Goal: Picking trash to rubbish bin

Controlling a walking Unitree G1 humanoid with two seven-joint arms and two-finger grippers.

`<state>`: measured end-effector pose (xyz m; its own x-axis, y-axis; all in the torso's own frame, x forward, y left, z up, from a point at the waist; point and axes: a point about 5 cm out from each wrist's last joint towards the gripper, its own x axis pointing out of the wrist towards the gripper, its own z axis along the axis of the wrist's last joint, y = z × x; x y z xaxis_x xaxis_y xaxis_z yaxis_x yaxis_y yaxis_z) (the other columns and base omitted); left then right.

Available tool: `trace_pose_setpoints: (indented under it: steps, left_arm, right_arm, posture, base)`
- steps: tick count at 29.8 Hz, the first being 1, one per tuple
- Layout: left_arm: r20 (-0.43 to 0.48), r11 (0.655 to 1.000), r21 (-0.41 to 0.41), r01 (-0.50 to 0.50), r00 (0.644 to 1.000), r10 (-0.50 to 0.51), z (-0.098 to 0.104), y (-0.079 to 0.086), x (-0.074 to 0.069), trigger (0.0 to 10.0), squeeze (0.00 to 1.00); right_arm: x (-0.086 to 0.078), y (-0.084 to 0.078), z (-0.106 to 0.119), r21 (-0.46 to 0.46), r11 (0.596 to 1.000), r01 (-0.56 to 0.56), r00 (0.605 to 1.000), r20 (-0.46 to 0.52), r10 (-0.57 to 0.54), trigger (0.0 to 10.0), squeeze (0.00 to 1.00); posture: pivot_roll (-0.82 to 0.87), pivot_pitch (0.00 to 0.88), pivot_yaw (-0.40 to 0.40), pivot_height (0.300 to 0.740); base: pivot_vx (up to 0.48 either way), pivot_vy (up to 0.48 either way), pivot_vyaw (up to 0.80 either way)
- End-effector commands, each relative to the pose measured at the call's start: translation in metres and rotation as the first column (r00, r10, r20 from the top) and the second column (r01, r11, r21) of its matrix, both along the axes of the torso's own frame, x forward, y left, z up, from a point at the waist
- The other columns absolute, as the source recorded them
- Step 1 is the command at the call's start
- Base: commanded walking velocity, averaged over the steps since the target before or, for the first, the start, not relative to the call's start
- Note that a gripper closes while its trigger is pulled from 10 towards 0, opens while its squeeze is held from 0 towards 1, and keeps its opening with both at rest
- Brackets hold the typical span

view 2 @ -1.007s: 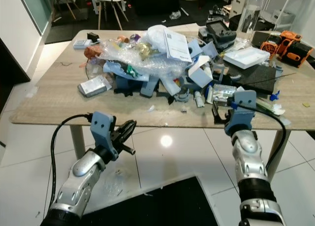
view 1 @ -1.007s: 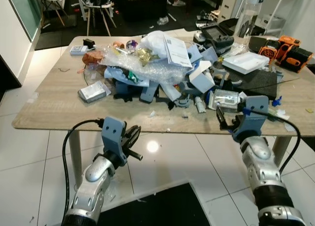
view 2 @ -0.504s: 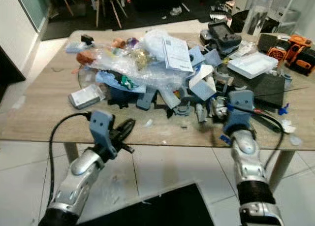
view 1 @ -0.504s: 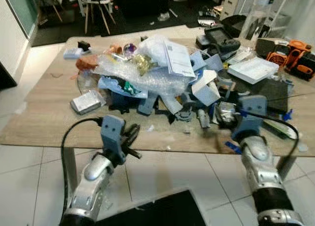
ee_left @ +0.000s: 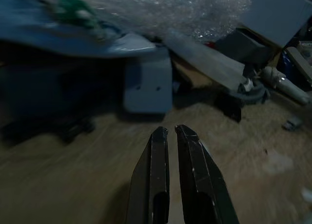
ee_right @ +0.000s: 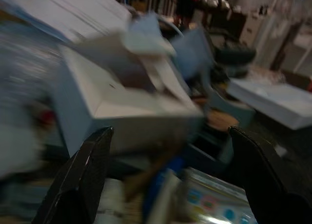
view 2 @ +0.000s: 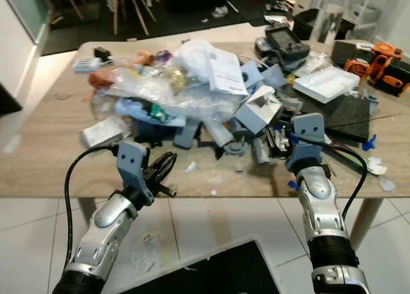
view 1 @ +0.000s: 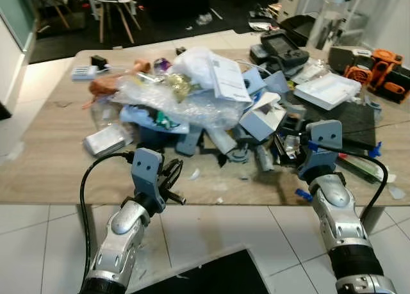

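Your wooden desk [view 1: 45, 159] carries a big heap of trash across its middle: a sheet of bubble wrap [view 1: 173, 98] over blue and grey scraps, a white printed paper [view 1: 225, 76] on top, and an open grey-white cardboard box [view 1: 264, 114] leaning on the heap's right side. A small foil packet [view 1: 104, 140] lies apart on the heap's left. Your left claw [view 1: 174, 177] hovers at the desk's near edge, just in front of the heap, its two black fingers [ee_left: 158, 180] almost together with only a thin slit between them; through its wrist camera you see a grey plastic piece [ee_left: 148, 85] on the wood straight ahead, under the bubble wrap. Your right claw [ee_right: 170, 185] sits over the desk's near right part, fingers spread wide apart, with the cardboard box close ahead of it and a printed plastic packet [ee_right: 209, 204] lying between and below the fingers; that view is blurred. Farther right on the desk you have a white tray [view 1: 330, 89], a black mat [view 1: 355, 118] and orange tools [view 1: 378, 66].
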<state>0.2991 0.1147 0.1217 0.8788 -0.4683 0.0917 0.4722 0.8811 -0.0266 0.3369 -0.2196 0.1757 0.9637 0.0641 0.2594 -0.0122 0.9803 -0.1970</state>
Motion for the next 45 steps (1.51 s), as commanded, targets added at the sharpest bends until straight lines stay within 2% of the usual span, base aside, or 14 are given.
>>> trace_pose_setpoints:
  steps: [1,15,16,17,18,24,27,28,29,30,31,34,38,45]
  left_arm:
    - [-0.013,1.000,0.009,-0.013,1.000,0.013,-0.005,0.004,-0.002,10.0,0.00]
    - [-0.002,1.000,0.013,-0.001,1.000,0.001,-0.002,0.003,-0.001,10.0,0.00]
    - [-0.002,1.000,0.013,-0.001,1.000,0.001,-0.002,0.003,-0.001,10.0,0.00]
    - [-0.002,1.000,0.013,-0.001,1.000,0.001,-0.002,0.003,-0.001,10.0,0.00]
    - [-0.001,1.000,0.013,-0.001,1.000,0.001,-0.002,0.003,-0.001,10.0,0.00]
    - [0.001,1.000,0.015,-0.002,1.000,0.002,-0.001,0.003,-0.002,10.0,0.00]
    - [0.001,1.000,0.017,-0.002,1.000,0.002,-0.001,0.004,-0.002,10.0,0.00]
    - [0.002,1.000,0.019,-0.001,1.000,0.001,-0.001,0.004,-0.002,10.0,0.00]
    - [0.002,1.000,0.019,-0.001,1.000,0.001,-0.001,0.004,-0.002,10.0,0.00]
    - [0.003,1.000,0.019,-0.001,1.000,0.001,-0.001,0.004,-0.002,10.0,0.00]
    - [0.004,1.000,0.019,-0.001,1.000,0.001,0.000,0.004,-0.002,10.0,0.00]
    - [0.005,1.000,0.019,-0.004,1.000,0.004,0.000,0.005,-0.002,10.0,0.00]
    - [0.004,1.000,0.018,0.000,1.000,0.000,-0.001,0.004,-0.003,10.0,0.00]
    - [0.011,1.000,0.017,-0.005,1.000,0.005,0.000,0.003,-0.002,10.0,0.00]
  right_arm:
    - [-0.002,0.001,-0.005,-0.001,1.000,-0.005,1.000,-0.019,0.005,10.0,0.00]
    - [0.000,-0.012,-0.001,0.011,1.000,0.025,1.000,-0.019,-0.024,10.0,0.00]
    - [0.001,-0.015,-0.001,0.011,0.999,0.035,0.999,-0.021,-0.035,10.0,0.42]
    - [0.001,-0.015,-0.001,0.011,0.999,0.035,0.999,-0.021,-0.035,10.0,0.42]
    - [0.001,-0.015,-0.001,0.017,0.999,0.032,0.999,-0.025,-0.031,10.0,1.00]
    - [0.001,-0.011,-0.007,0.024,0.999,-0.035,0.996,-0.084,0.037,10.0,1.00]
    - [0.001,-0.011,-0.012,-0.042,0.998,-0.045,0.990,-0.134,0.039,10.0,1.00]
    - [0.001,-0.010,-0.016,-0.091,0.994,-0.063,0.985,-0.168,0.047,10.0,0.80]
    - [0.001,-0.010,-0.016,-0.091,0.994,-0.063,0.985,-0.168,0.047,10.0,0.80]
    - [0.001,-0.010,-0.016,-0.112,0.991,-0.075,0.982,-0.179,0.054,10.0,0.54]
    - [0.000,-0.008,-0.017,-0.133,0.985,-0.108,0.978,-0.195,0.081,10.0,0.00]
    - [-0.003,-0.005,-0.017,-0.178,0.969,-0.170,0.964,-0.233,0.126,10.0,0.00]
    - [-0.006,-0.004,-0.019,-0.314,0.931,-0.186,0.961,-0.255,0.106,10.0,0.00]
    - [-0.013,0.006,-0.010,-0.316,0.908,-0.274,0.947,-0.254,0.198,10.0,0.00]
  posture:
    - [-0.02,0.117,0.042,0.740]
    - [-0.02,0.117,0.042,0.740]
    - [-0.02,0.118,0.042,0.740]
    - [-0.02,0.118,0.042,0.740]
    - [-0.02,0.117,0.041,0.740]
    - [-0.02,0.120,0.041,0.740]
    - [-0.02,0.121,0.043,0.740]
    - [-0.02,0.122,0.044,0.740]
    - [-0.02,0.122,0.044,0.740]
    - [-0.01,0.123,0.043,0.740]
    - [-0.01,0.123,0.043,0.740]
    - [-0.02,0.125,0.043,0.740]
    - [-0.02,0.127,0.043,0.740]
    - [-0.02,0.127,0.040,0.740]
  base:
    - [0.000,0.000,0.00]
    - [0.000,0.000,0.00]
    - [0.000,0.000,0.00]
    - [0.000,0.000,0.00]
    - [0.000,0.000,0.00]
    - [0.000,0.000,0.00]
    - [0.000,0.000,0.00]
    - [0.000,0.000,0.00]
    - [0.000,0.000,0.00]
    - [0.000,0.000,0.00]
    - [0.000,0.000,0.00]
    - [0.000,0.000,0.00]
    - [0.000,0.000,0.00]
    - [0.000,0.000,0.00]
